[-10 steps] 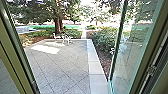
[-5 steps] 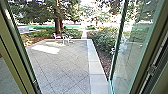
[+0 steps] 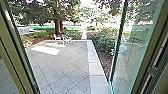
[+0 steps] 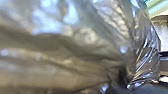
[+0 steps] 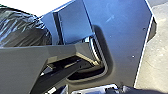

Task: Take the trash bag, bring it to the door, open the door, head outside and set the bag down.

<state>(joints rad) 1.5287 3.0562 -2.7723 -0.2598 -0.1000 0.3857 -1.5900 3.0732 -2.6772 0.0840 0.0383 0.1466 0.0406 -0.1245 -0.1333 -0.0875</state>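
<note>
The open glass door (image 3: pixel 132 50) stands at the right of the doorway in the head view, swung outward beside the paved patio. The trash bag (image 4: pixel 75 47), dark, shiny and wrinkled, looms large in the left wrist view. Its folds draw together tightly at my left gripper (image 4: pixel 125 86), which is shut on the bag. The right wrist view also has part of the trash bag (image 5: pixel 22 28), beyond the robot's jointed bar and dark plate. How my right gripper stands cannot be made out.
Green-brown door frames rise at the left (image 3: pixel 18 55) and right (image 3: pixel 150 50). Outside lie the patio (image 3: pixel 65 65) and a pale paved strip (image 3: pixel 97 67). White chairs (image 3: pixel 66 39) stand at its far edge, near a tree (image 3: pixel 58 26). Bushes (image 3: pixel 105 41) grow at the right.
</note>
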